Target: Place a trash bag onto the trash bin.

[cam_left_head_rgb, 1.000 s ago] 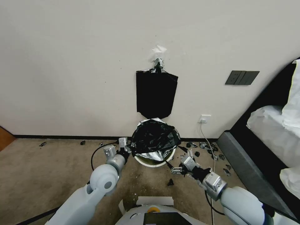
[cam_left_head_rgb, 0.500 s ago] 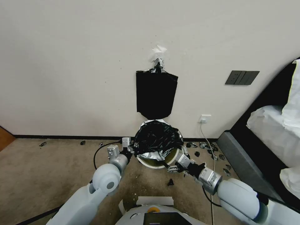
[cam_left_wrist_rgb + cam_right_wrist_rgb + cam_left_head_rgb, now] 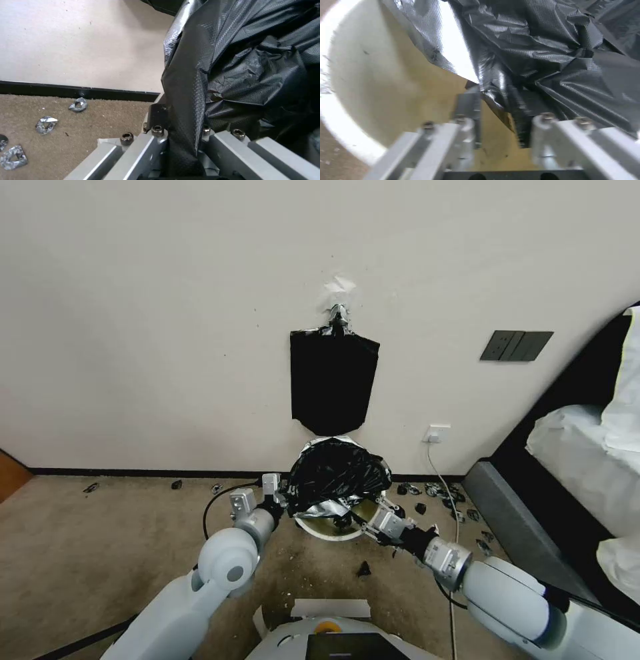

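- The trash bag (image 3: 340,473) is billowing over the trash bin (image 3: 328,531), its near rim not yet covered.
- The left tool (image 3: 181,140) is clenching the bag's hem at the bin's left side.
- The right tool (image 3: 501,120) is reaching inside the bin's near edge, closing, film between its fingers.
- The film is looking light, limp and slippery; the hem is probably the best hold.
- The bag pack (image 3: 333,380) is hanging on the wall above the bin; foil scraps (image 3: 78,105) are littering the floor around it.
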`<state>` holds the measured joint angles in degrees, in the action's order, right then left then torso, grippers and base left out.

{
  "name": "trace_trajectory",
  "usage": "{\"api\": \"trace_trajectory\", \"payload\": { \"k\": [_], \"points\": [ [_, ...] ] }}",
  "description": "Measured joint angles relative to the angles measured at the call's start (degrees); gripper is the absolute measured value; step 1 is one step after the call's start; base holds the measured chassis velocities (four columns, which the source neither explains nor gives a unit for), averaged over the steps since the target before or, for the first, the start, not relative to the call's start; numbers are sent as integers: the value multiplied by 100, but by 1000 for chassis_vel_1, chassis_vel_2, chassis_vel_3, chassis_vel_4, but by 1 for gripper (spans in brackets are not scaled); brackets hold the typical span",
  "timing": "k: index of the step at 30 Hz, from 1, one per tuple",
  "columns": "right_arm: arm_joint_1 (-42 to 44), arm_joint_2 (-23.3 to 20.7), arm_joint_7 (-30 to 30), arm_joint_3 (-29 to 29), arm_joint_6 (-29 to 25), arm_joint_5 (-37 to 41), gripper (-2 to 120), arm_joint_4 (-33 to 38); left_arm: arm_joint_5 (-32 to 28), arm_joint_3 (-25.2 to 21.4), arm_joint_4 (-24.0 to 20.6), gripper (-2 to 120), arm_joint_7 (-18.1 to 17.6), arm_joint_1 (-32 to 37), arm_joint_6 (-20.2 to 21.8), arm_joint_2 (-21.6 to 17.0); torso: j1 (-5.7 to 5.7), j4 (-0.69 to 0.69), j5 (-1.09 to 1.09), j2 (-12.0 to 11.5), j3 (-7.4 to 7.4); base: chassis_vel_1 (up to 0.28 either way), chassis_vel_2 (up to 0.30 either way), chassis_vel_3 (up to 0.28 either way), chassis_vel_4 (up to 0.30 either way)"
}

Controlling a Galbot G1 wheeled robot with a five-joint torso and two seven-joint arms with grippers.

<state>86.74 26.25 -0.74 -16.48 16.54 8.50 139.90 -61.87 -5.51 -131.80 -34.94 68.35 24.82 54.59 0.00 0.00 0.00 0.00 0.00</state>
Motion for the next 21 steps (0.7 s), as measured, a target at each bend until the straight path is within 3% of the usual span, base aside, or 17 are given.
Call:
{"api": "trace_trajectory", "payload": {
  "k": [3, 14, 21],
  "points": [
    [8, -24, -35, -23, 5, -61, 2, -23, 10, -17, -25, 1, 33, 4, 5, -34, 0, 0, 0, 0, 0, 0, 0, 0, 0],
    [139, -8, -25, -90, -184, -68, 0, -26, -54, -70, -31, 1, 20, 1, 2, -26, 0, 0, 0, 0, 0, 0, 0, 0, 0],
    [564, -73, 229, -312, -1184, -21, 0, -15, -466, -211, 97, 1, -141, -135, -32, -21, 0, -1, 0, 0, 0, 0, 0, 0, 0]
  ]
}}
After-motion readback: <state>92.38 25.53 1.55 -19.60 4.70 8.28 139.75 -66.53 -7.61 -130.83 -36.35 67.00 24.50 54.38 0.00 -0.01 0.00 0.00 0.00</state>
